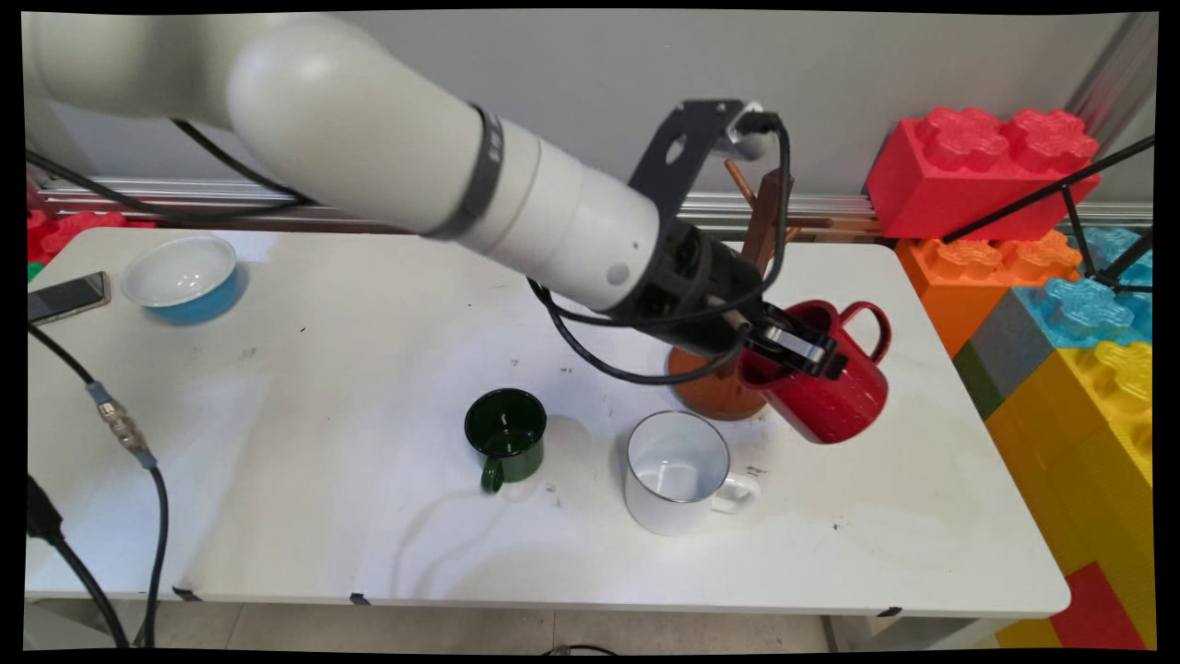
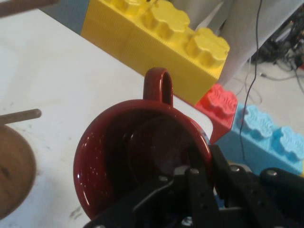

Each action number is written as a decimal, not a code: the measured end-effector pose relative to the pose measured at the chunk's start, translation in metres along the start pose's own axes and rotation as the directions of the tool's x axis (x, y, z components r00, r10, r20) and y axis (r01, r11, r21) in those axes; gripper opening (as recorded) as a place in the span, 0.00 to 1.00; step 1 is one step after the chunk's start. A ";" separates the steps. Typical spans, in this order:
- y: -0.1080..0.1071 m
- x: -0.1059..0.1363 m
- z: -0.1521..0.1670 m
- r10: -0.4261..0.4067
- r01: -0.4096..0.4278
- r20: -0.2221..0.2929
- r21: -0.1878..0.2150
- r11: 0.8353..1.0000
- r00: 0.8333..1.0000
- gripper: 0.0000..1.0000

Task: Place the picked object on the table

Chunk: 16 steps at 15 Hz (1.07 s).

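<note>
red mug (image 1: pixel 834 387) gripped by fingers (image 1: pixel 800 349) above white table (image 1: pixel 323 516)

A: What colours are the 3 mugs?
B: The red mug (image 1: pixel 830 392) is speckled, the green mug (image 1: pixel 505 435) dark, the white mug (image 1: pixel 675 472) plain.
A: And the bowl (image 1: pixel 182 277)?
B: Blue outside, white inside.

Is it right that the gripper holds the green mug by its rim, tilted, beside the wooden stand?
Not quite: the gripper holds the red mug, not the green mug, which stands alone on the table. The main view shows it. The tilt, rim grip and wooden stand are right.
</note>
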 end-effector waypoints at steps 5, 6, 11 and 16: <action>-0.005 0.017 -0.033 0.113 -0.117 0.063 0.056 0.992 0.992 0.00; -0.006 0.019 -0.037 0.128 -0.133 0.074 0.066 0.989 0.989 0.00; -0.015 0.027 -0.066 0.216 -0.235 0.153 0.121 0.964 0.964 0.00; -0.025 0.027 -0.097 0.310 -0.355 0.262 0.146 0.924 0.914 0.00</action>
